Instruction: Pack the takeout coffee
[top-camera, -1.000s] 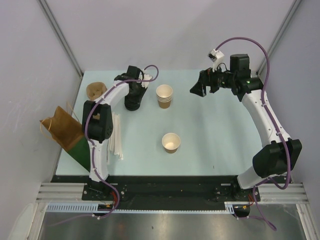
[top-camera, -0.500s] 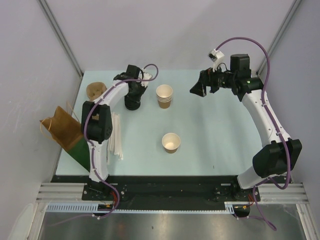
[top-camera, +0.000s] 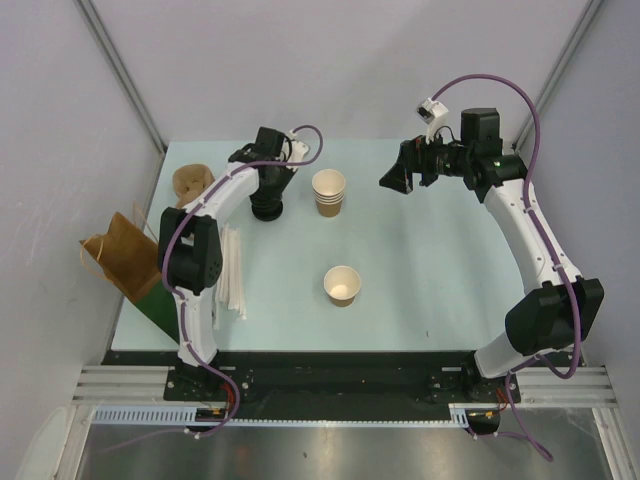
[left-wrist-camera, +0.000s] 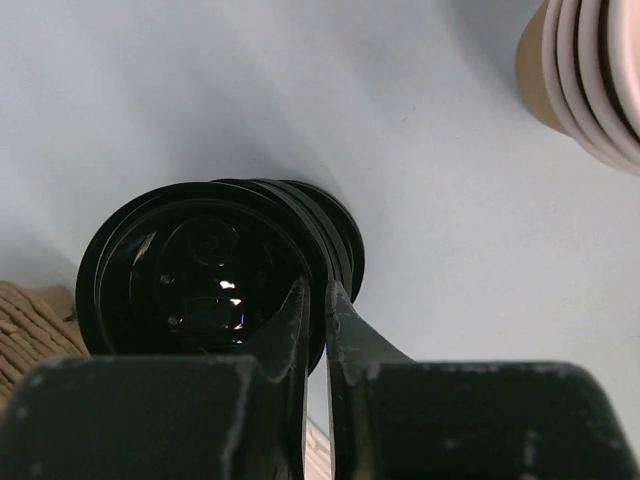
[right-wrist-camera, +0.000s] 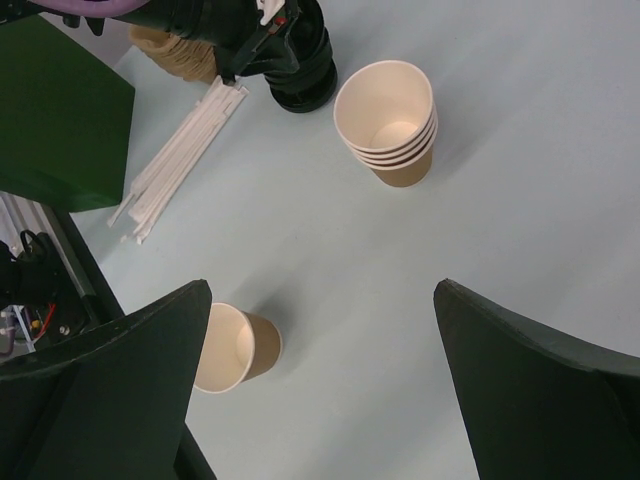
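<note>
The takeout coffee cup (top-camera: 342, 285), small, tan and cream inside, stands alone mid-table with no lid on it; it also shows in the right wrist view (right-wrist-camera: 232, 348). A stack of black lids (top-camera: 265, 208) sits at the back left. My left gripper (left-wrist-camera: 318, 300) reaches down onto that stack (left-wrist-camera: 200, 270), its jaws pinched on the rim of the top lid. My right gripper (right-wrist-camera: 322, 290) hangs open high over the back right of the table (top-camera: 400, 178), holding nothing.
Nested tan cups (top-camera: 328, 192) stand just right of the lids. White straws (top-camera: 235, 270) lie along the left side. A paper bag (top-camera: 125, 255), green outside and brown inside, sits at the left edge. Brown sleeves (top-camera: 190, 182) are at the back left corner.
The left gripper's jaws have narrowed onto the top lid's rim, and the left arm's elbow has shifted slightly. The right arm and the cups have not moved.
</note>
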